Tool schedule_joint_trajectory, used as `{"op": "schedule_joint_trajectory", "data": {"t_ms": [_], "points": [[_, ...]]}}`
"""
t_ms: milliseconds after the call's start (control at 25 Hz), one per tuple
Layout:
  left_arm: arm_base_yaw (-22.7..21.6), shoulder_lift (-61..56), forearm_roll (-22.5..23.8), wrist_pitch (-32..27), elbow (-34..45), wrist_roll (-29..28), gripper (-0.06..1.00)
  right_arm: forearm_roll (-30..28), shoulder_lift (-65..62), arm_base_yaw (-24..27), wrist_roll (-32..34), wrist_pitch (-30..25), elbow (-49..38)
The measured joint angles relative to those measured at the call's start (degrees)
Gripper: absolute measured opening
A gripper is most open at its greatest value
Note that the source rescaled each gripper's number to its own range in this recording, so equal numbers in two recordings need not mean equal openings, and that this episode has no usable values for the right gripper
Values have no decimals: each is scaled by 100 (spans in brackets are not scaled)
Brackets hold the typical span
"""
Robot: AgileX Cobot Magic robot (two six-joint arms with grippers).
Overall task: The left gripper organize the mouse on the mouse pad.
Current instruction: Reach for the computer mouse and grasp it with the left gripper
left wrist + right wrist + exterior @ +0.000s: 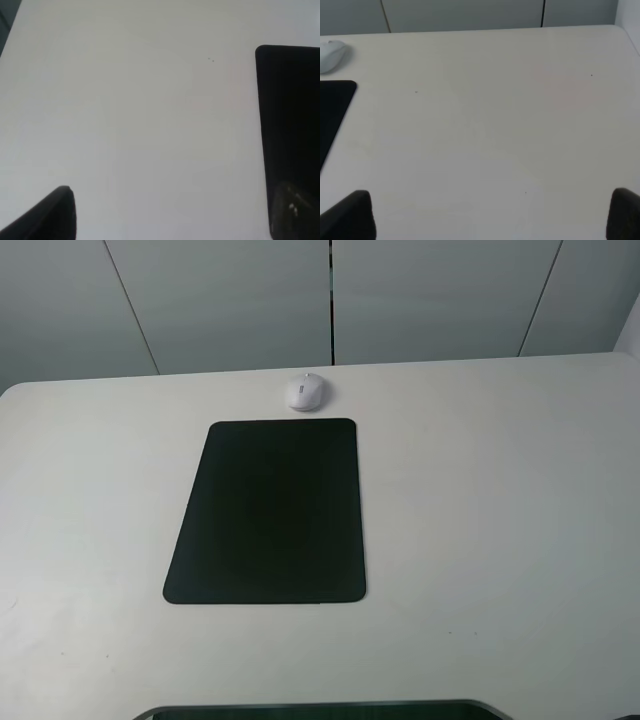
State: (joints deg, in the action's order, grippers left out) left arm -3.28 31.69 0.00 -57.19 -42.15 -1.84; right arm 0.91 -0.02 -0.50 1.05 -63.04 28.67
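The white mouse (pixel 306 392) lies on the bare table just beyond the far short edge of the black mouse pad (pixel 270 512), not on it. In the exterior view neither arm shows. The left wrist view shows my left gripper (pixel 177 215) open, its fingers (pixel 57 217) wide apart above the table, with one tip over the pad's edge (pixel 290 115); the mouse is out of that view. My right gripper (pixel 485 215) is open too, over bare table right of the pad (pixel 332 107), with the mouse (pixel 331 55) far off at the view's edge.
The white table (pixel 500 520) ends close behind the mouse, with grey wall panels (pixel 330 300) beyond. A dark curved edge (pixel 320 710) shows at the table's near side.
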Motion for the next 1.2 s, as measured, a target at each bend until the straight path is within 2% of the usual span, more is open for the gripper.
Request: {"op": "schedule_joint_trajectory", "data": {"t_ms": [120, 360, 600, 960, 1200], "points": [[0, 909, 0, 130, -406, 184, 100, 0, 0, 0, 0, 0, 0], [66, 2561, -139, 458, -1226, 184, 100, 0, 0, 0, 0, 0, 0], [836, 3999, -150, 561, -1998, -57, 100, 0, 0, 0, 0, 0, 0], [2159, 5871, 0, 586, -3475, -815, 100, 0, 0, 0, 0, 10, 0], [2693, 7081, 108, 563, -4336, -965, 100, 0, 0, 0, 0, 10, 0]]}}
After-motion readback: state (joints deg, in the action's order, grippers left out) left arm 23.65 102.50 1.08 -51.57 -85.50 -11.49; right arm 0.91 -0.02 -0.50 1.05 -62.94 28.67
